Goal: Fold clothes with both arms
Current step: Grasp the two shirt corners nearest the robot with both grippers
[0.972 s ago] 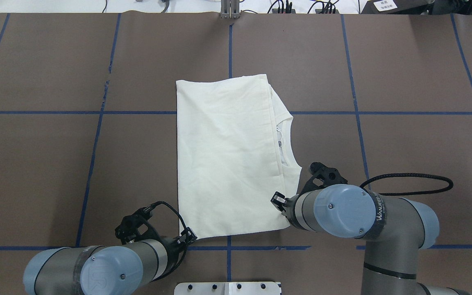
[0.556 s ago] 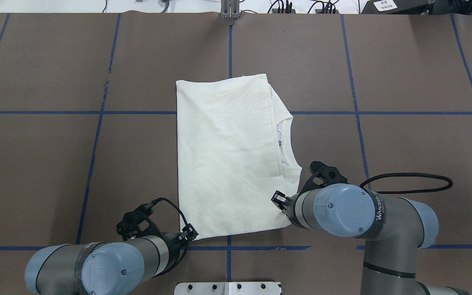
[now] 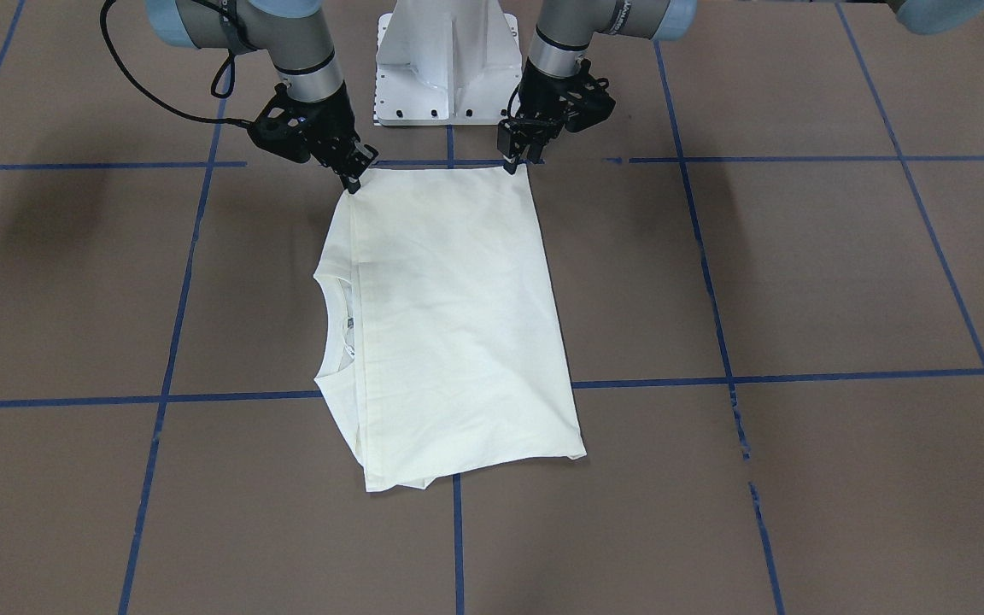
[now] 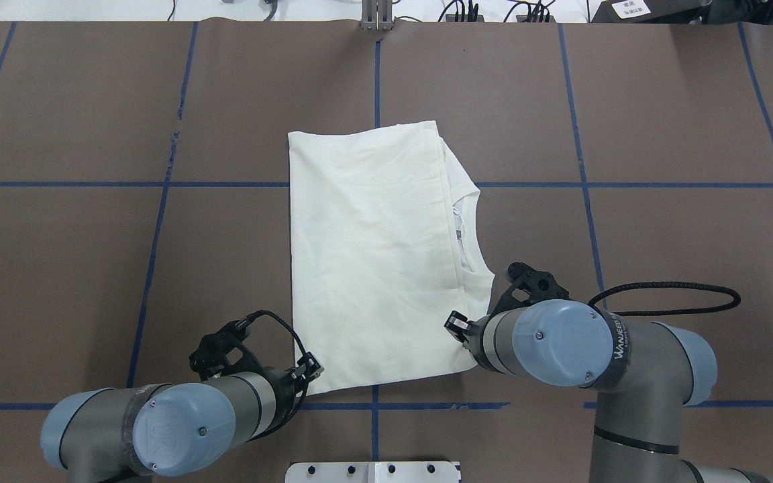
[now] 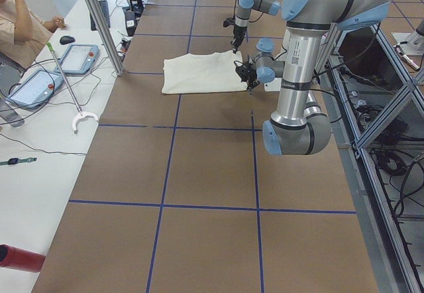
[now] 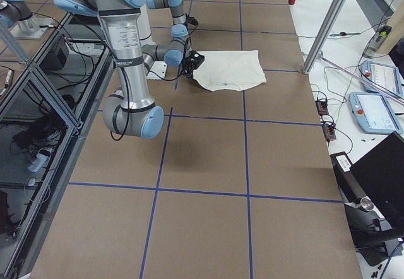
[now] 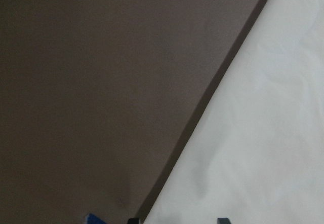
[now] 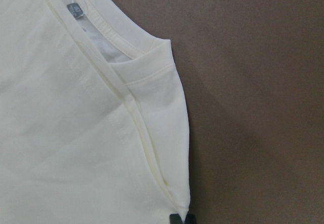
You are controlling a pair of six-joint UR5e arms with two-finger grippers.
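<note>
The cream-white T-shirt (image 4: 373, 255) lies folded flat at the table's middle, its ribbed neck (image 8: 114, 34) toward my right; the print is hidden. It also shows in the front view (image 3: 449, 316). My left gripper (image 3: 515, 164) is at the shirt's near left corner. In the left wrist view (image 7: 177, 220) its fingertips stand apart with the cloth edge between them, so it is open. My right gripper (image 3: 354, 181) is at the near right corner. In the right wrist view (image 8: 182, 218) it is shut on the shirt's corner. In the overhead view its own wrist hides it.
The white pedestal base (image 3: 445, 60) stands just behind both grippers. Blue tape lines (image 4: 58, 184) cross the brown table. A side table with tablets (image 5: 79, 58), a metal post (image 5: 99, 21) and a person (image 5: 20, 14) are beyond the far edge.
My left gripper has shifted slightly forward onto the shirt's near left corner. The right arm and the shirt have barely moved.
</note>
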